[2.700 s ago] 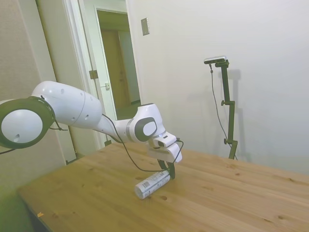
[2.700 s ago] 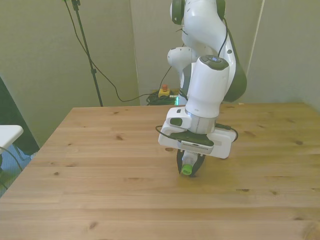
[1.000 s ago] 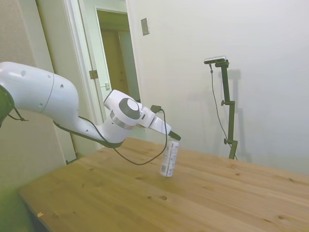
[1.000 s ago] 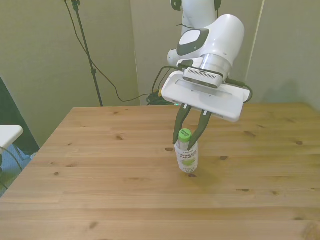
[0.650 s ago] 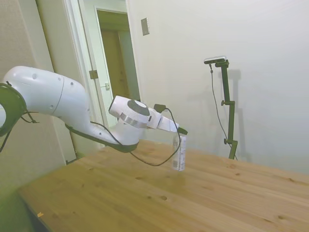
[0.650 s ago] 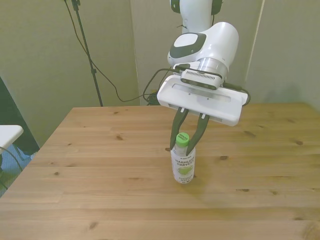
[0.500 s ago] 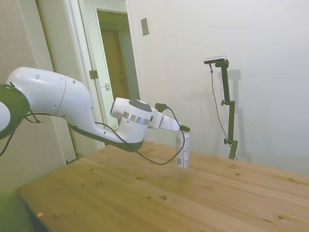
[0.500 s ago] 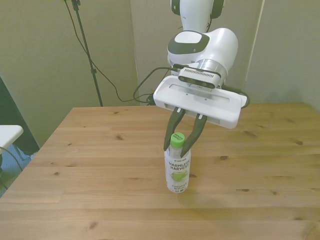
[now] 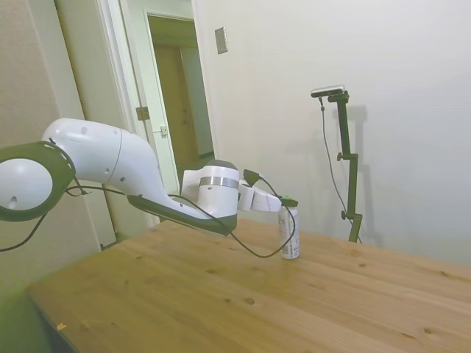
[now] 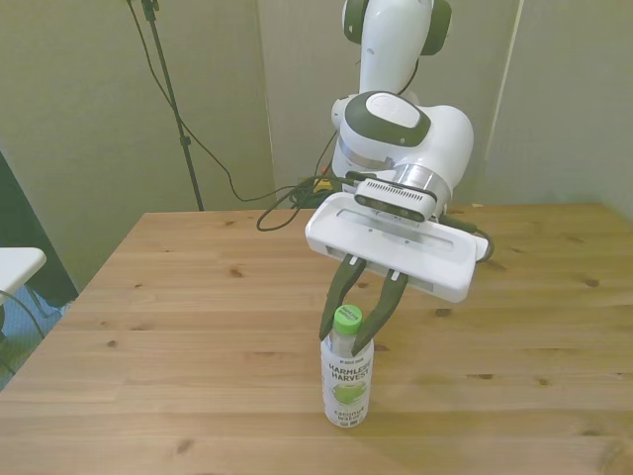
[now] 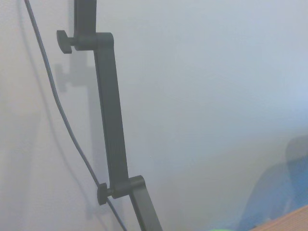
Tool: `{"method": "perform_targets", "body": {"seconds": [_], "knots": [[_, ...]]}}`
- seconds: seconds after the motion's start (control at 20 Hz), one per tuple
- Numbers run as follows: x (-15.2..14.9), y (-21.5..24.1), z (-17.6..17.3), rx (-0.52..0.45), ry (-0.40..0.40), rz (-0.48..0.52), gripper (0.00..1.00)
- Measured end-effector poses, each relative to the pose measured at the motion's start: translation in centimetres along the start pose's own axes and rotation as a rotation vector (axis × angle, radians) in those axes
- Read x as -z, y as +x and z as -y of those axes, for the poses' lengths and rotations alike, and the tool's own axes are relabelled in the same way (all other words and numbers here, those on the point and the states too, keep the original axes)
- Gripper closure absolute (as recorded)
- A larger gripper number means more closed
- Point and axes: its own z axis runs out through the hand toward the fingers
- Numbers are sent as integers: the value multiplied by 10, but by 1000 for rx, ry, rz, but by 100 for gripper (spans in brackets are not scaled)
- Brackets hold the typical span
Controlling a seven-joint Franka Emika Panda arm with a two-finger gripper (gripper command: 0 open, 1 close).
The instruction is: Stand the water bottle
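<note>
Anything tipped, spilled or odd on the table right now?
Nothing stands out. The water bottle stands upright on the table, green cap up, with the gripper closed around its neck. No spill or damage shows.

A: What stands on the table?

B: Only the water bottle, upright near the edge closest to the front camera. The gripper straddles its green cap, leaving its top open from above.

A: Where is passage open?

B: Bare wood lies on both sides of the bottle, toward the front view's left and right.
</note>
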Motion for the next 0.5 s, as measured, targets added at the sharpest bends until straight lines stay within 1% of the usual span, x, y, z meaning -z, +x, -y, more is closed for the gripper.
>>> {"method": "perform_targets", "body": {"seconds": [0.3,0.5], "knots": [[0,0,-1,0,-2,1,0],[0,0,-1,-20,-11,6,0]]}}
